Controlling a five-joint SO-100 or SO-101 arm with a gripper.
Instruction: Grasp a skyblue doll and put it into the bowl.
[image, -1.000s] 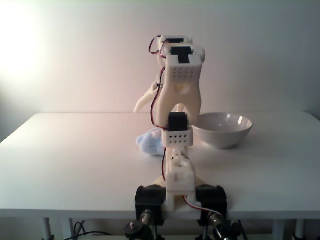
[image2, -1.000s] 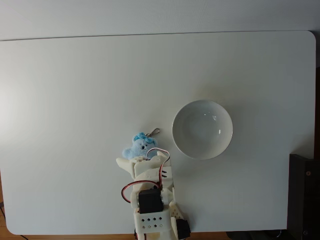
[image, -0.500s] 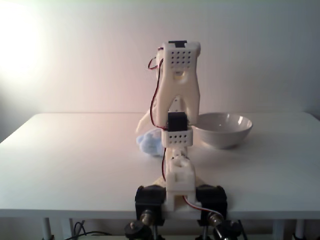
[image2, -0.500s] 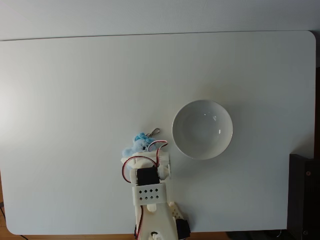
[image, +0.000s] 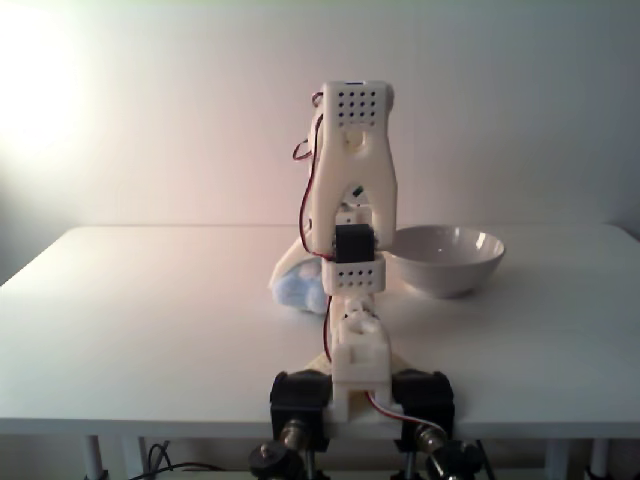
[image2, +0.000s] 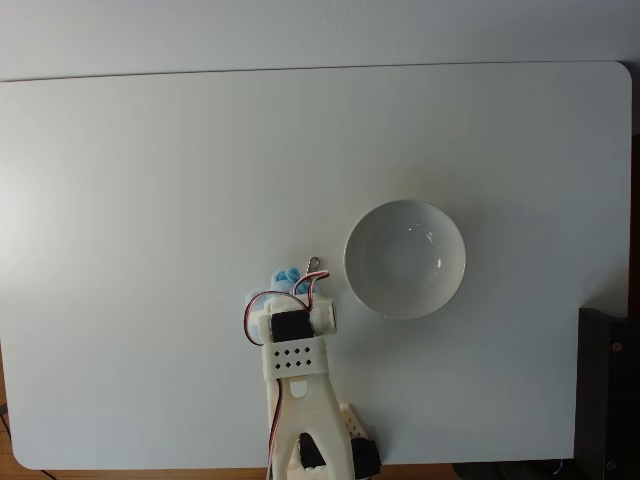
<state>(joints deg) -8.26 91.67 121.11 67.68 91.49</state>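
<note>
- The white arm (image2: 296, 395) stood at the near edge of the white tabletop (image2: 150, 180) and leaned out over the doll (image2: 285, 277).
- From above, just a small bit of blue fuzz peeked out past the top of the arm. The arm hid the rest of the doll.
- From above, a little metal clip (image2: 315, 264) stuck out from the doll toward the bowl (image2: 405, 258).
- From the front view, the doll (image: 298, 287) was a pale blue lump on the tabletop (image: 150, 300), just left of the arm (image: 352, 190). The clip could not be made out there.
- The bowl was white and shiny. From above it was a full round ring with nothing inside it.
- From the front view, the bowl (image: 445, 258) showed its side and its rim, and sat to the right of the arm.
- In both fixed views the doll sat on the tabletop, near the bowl but not touching it, and not in it.
- The jaws were down by the doll, and one showed left of the arm in the front view. They were open, but I could not tell just how far, or if they held the doll.
- Red wires (image2: 262, 304) looped over the arm by a black motor (image2: 291, 326) in the view from above.
- The front view showed two black clamps (image: 300, 395) holding the arm's base at the tabletop edge.
- From above, a dark thing (image2: 608, 390) stood past the right edge of the tabletop.
</note>
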